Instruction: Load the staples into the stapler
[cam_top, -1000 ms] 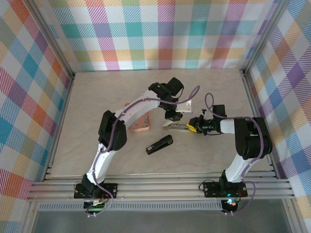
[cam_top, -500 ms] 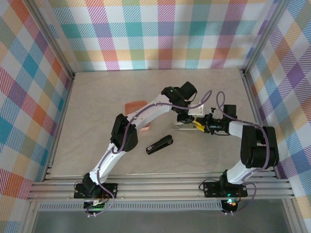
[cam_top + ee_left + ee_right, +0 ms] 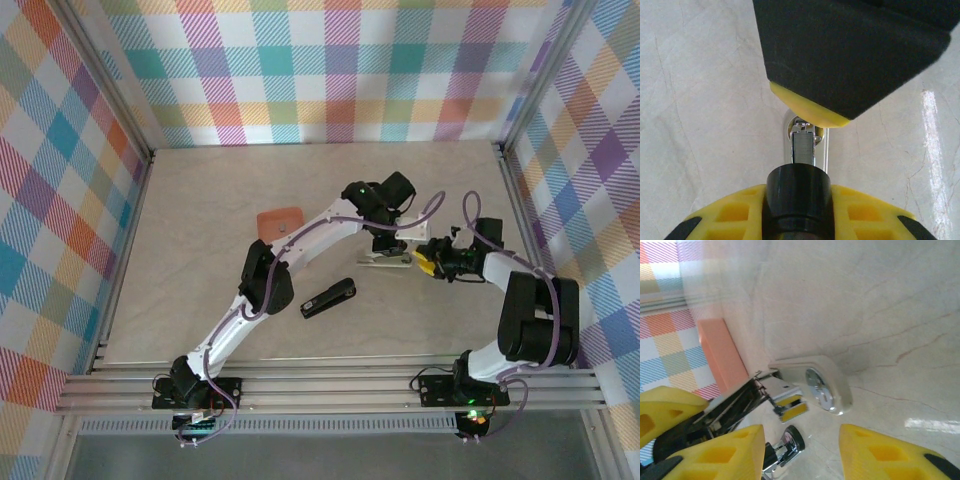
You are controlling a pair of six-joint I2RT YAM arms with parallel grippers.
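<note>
Pale marbled tabletop (image 3: 200, 250) underlies everything seen. At its centre the left gripper (image 3: 388, 250) is closed on the stapler (image 3: 385, 261): in the left wrist view its two yellow fingers (image 3: 807, 111), at the bottom left and right, grip the stapler's black end between them. A short grey ribbed strip (image 3: 804, 146), seemingly the staples, is seen lying in that chrome channel, though its identity cannot be confirmed. The stapler's cream base (image 3: 832, 377) rests flat on the table, its round metal anvil facing up, and the magazine is lifted off it at an angle. Just to the right, the right gripper (image 3: 802, 437) is held with its yellow fingers (image 3: 735, 452) well apart and nothing clamped between them, pointed at the stapler's front end. A black elongated object (image 3: 329, 298) lies apart, nearer the arm bases. A salmon-orange tray (image 3: 279, 219) is placed beyond the left arm. Plaid walls (image 3: 330, 70) enclose the table.
</note>
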